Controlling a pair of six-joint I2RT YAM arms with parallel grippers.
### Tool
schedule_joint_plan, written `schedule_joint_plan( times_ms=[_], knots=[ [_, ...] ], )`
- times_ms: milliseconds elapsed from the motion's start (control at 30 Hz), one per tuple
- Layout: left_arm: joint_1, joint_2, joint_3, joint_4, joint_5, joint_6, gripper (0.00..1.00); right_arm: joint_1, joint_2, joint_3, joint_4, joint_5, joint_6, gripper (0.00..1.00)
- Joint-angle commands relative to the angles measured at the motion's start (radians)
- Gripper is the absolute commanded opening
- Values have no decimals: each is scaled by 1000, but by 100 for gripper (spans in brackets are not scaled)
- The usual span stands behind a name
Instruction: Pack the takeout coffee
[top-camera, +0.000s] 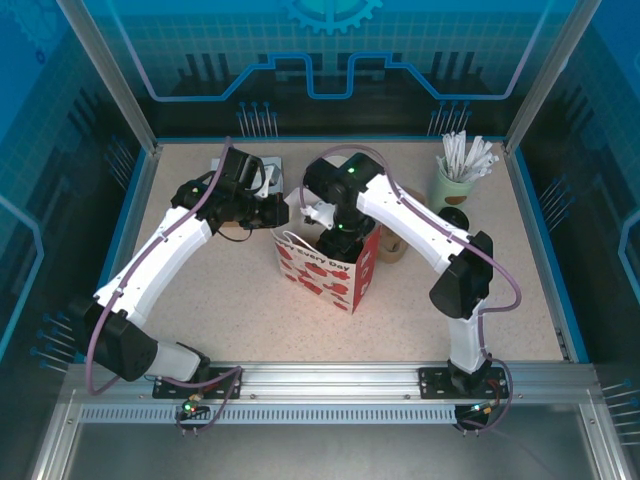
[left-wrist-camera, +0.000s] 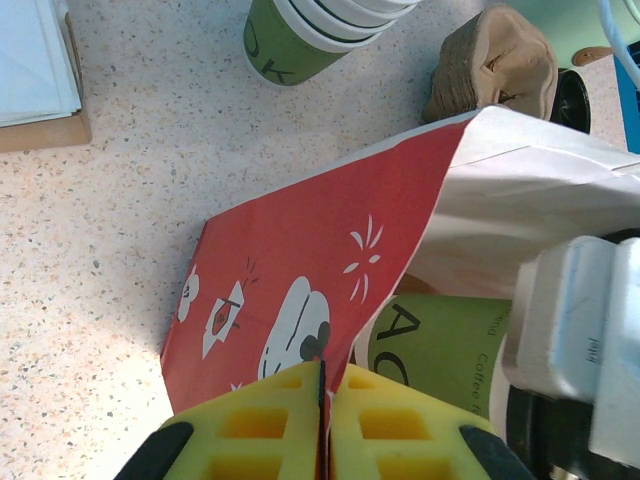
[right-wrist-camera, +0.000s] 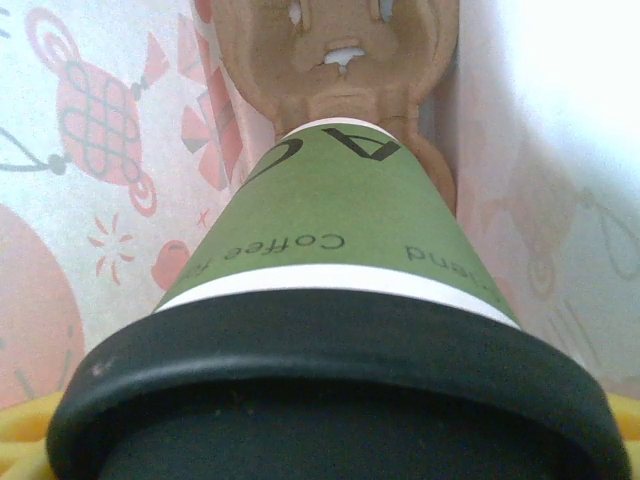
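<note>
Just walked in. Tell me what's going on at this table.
The left claw is pinched shut on the rim of the red patterned paper bag, holding its mouth open. The right claw reaches down into the bag, gripping a green coffee cup with a black lid. The cup is inside the bag, base pointing at a brown cardboard carrier at the bottom. Whether it has touched down is unclear.

I read: "Every Day" on the red paper bag (top-camera: 335, 272); "Coffee" and a cut-off "…end" on the green cup (right-wrist-camera: 340, 225); "K" on the stacked cups (left-wrist-camera: 290, 45).
</note>
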Motion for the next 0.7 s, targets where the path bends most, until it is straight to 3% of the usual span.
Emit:
schedule_joint_plan(
  times_ms=[0, 667],
  knots=[
    [-6, -19, 26, 3, -8, 22, 9, -5, -34, 41, -55, -23, 23, 74],
    [-5, -22, 24, 6, -8, 22, 9, -3, -28, 51, -77, -35, 34, 74]
  ],
)
